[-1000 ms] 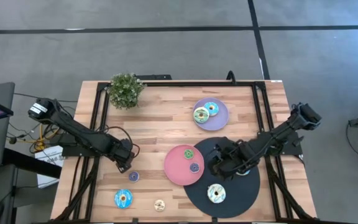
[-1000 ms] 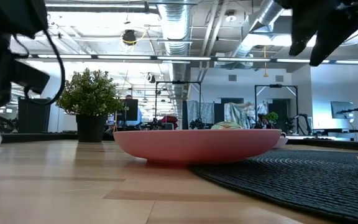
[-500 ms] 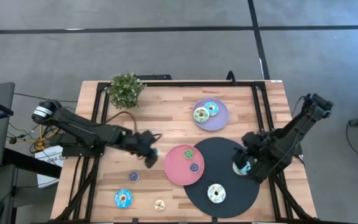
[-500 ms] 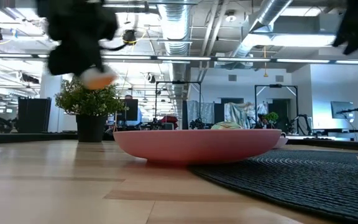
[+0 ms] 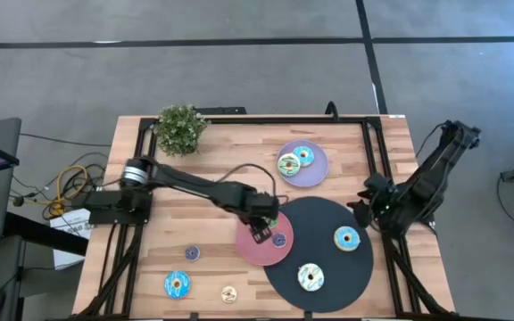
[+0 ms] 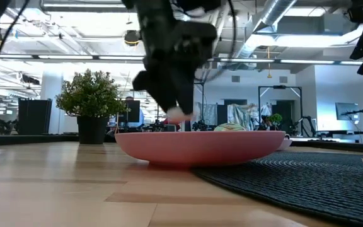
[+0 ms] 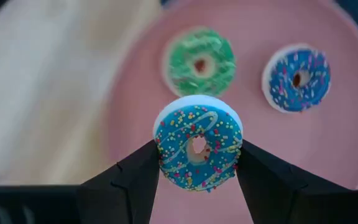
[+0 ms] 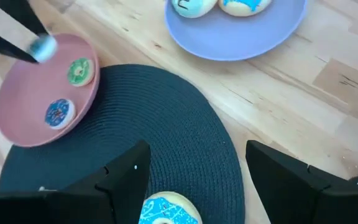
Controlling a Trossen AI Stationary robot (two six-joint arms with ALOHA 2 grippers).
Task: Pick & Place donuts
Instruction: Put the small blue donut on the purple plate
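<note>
My left gripper (image 5: pixel 261 230) hangs over the pink plate (image 5: pixel 250 248), shut on a small blue sprinkled donut (image 7: pixel 197 149). A green donut (image 7: pixel 199 62) and another blue donut (image 7: pixel 296 78) lie flat on that plate. My right gripper (image 5: pixel 368 198) is open at the table's right side and touches nothing. It is pulled back from the black disc (image 5: pixel 328 214), where a blue donut (image 5: pixel 347 238) and a white-and-green donut (image 5: pixel 310 276) lie. A purple donut (image 5: pixel 192 253), a blue donut (image 5: pixel 176 284) and a yellow donut (image 5: pixel 228 293) lie on the wood near the front left. My left gripper pinches the small blue donut between its two fingers, one on each side of the outer rim (image 7: pixel 160 152). The fingers come from above, pointing down. The donut lies level, icing up, lifted clear just above the pink plate's surface (image 6: pixel 178 113).
A lilac plate (image 5: pixel 318 171) with two donuts sits toward the far edge. A potted plant (image 5: pixel 180 129) stands at the far left corner. Bare wood lies between the plant and the pink plate.
My left gripper has risen from the purple donut near the table's front left and swung right, carrying a small donut to above the pink plate. My right gripper has drawn back from the black disc toward the right edge, and a blue donut now lies on the disc.
</note>
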